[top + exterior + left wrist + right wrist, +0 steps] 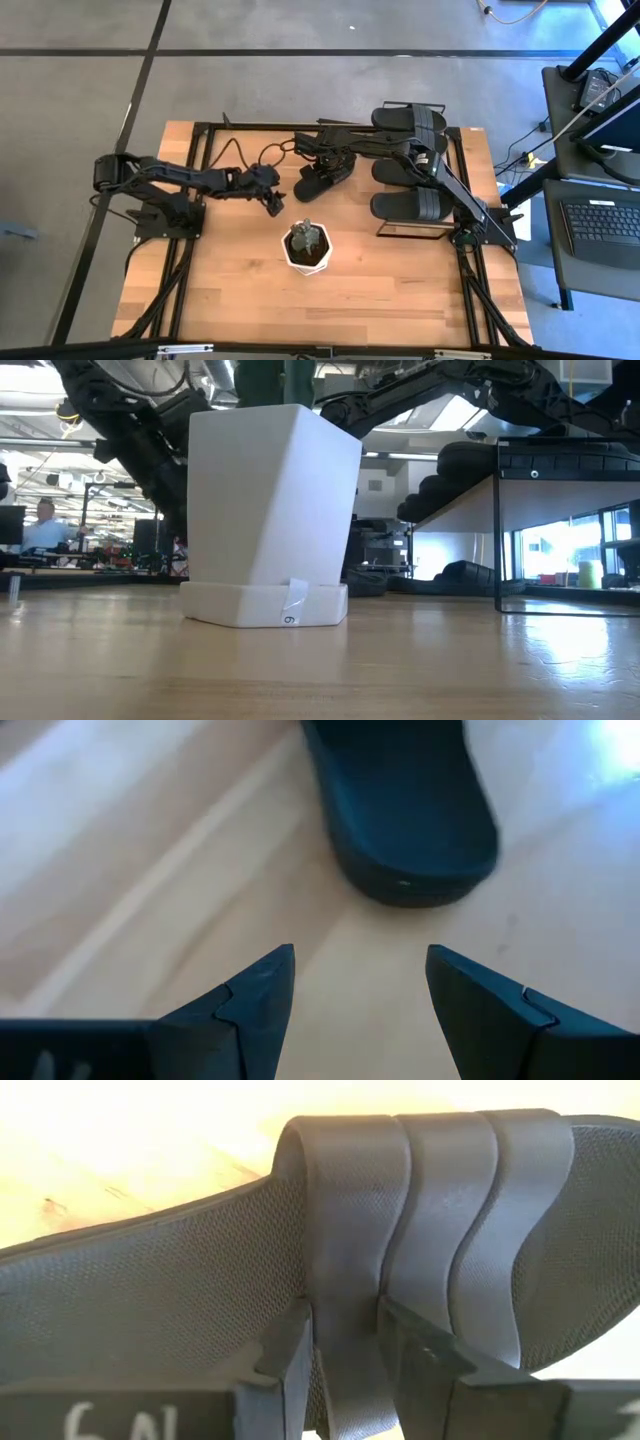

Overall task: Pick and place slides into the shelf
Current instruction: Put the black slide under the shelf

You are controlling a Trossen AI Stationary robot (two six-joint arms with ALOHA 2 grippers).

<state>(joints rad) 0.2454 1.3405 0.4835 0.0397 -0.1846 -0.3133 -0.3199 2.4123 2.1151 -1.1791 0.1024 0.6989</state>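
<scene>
The right gripper (342, 1342) is clamping its two fingers on the wide strap of a black slide (430, 1250), one finger on each side of the strap's edge, so the fingers are sitting only partly open with the strap pinched between them. From above, that right gripper (322, 168) is sitting over the slide (318, 180) out in the middle of the table (400, 290), just beside the shelf (470, 150).

The left gripper (360, 985) is hanging about half open with nothing in it, fingers spread, pointing at the rounded end of that slide (405, 815) lying on the wood. In the top-down view the left gripper (272, 200) is sitting near the slide, just apart from it.

The shelf is standing at the right side of the table, and three other slides are resting on its top: one at the far end (410, 118), one in the middle (395, 170) partly hidden by the right arm, and one at the near end (410, 206).

A white pot (307, 252) with a small plant is sitting on the table near the front, well apart from the shelf. From table height the pot (270, 510) is standing large in the view, with the shelf (560, 460) off to the side.
</scene>
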